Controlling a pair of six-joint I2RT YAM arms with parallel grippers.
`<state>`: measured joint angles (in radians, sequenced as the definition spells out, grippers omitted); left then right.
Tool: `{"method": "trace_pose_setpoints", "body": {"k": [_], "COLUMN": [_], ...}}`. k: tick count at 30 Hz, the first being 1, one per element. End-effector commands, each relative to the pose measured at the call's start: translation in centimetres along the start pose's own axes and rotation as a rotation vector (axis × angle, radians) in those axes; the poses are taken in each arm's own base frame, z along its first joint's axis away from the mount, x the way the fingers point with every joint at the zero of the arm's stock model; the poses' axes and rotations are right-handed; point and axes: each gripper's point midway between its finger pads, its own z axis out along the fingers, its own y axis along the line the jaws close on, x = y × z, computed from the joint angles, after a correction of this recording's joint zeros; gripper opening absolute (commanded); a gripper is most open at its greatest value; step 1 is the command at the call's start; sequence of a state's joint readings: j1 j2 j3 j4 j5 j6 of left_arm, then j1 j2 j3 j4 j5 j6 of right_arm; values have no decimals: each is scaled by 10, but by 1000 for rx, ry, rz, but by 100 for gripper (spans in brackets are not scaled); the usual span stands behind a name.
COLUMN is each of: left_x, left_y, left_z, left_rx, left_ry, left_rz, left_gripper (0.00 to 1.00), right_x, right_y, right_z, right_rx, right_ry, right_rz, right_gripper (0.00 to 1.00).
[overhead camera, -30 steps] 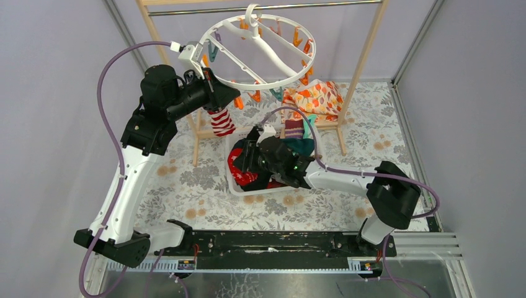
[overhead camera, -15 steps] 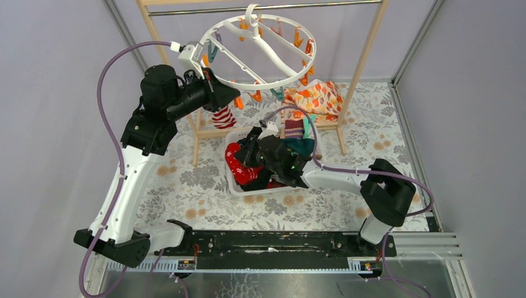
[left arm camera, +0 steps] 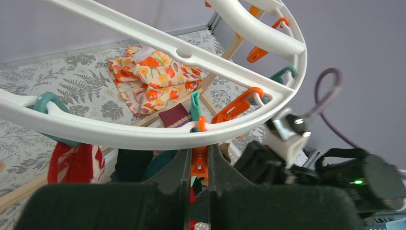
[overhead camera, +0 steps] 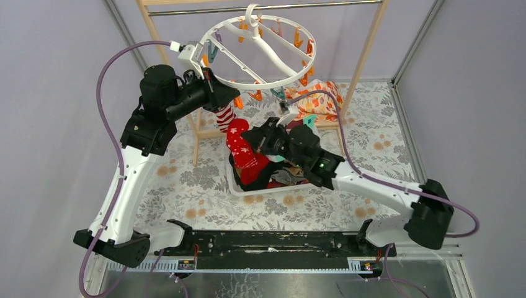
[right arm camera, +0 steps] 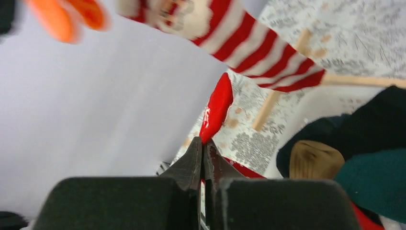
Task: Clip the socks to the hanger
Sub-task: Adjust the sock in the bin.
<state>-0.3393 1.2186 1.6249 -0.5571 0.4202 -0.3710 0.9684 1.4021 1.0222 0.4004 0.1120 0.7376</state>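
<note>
The white ring hanger (overhead camera: 273,84) hangs from the rack bar with orange, teal and pink clips. My left gripper (overhead camera: 231,98) sits under its near-left rim, shut on an orange clip (left arm camera: 199,165). A red-white striped sock (overhead camera: 223,116) hangs there; it also shows in the right wrist view (right arm camera: 258,43). My right gripper (overhead camera: 253,139) is shut on a red sock with white pattern (overhead camera: 245,155), lifted above the white basket (overhead camera: 234,184); its tip shows in the right wrist view (right arm camera: 216,108). Dark teal (right arm camera: 373,184), tan (right arm camera: 311,160) and black socks lie in the basket.
A wooden-framed rack (overhead camera: 352,81) with a metal bar stands at the back. An orange leaf-print cloth (overhead camera: 317,98) lies on the table behind its lower rail. The table has a grey floral cover (overhead camera: 186,192). Walls stand close on both sides.
My right gripper has risen and moved back toward the hanger, pulling the red patterned sock up out of the basket. The left gripper has stayed put at the clip.
</note>
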Motion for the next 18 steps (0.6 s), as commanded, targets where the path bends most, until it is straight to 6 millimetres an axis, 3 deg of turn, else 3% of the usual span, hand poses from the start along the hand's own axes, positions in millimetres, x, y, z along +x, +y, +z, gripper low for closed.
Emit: {"method": "trace_pose_setpoints", "body": {"k": [1,10,18], "left_x": [-17,-18,-18], "left_y": [-12,-14,-18], "left_z": [-11,-14,-17], "left_rx": [28,35,45], "left_ry": [-45,-47,-52], "left_rz": [38,36,44], "left_gripper": [0,0,0], "right_x": [-31,-55,-85], "right_y": [30,48,27], "right_z": [-22,-60,-76], "right_rx": [-80,-146,-22], "right_ry": [-49,-95,-161], "right_rz": [-61,-82,-193], "right_gripper": [0,0,0]}}
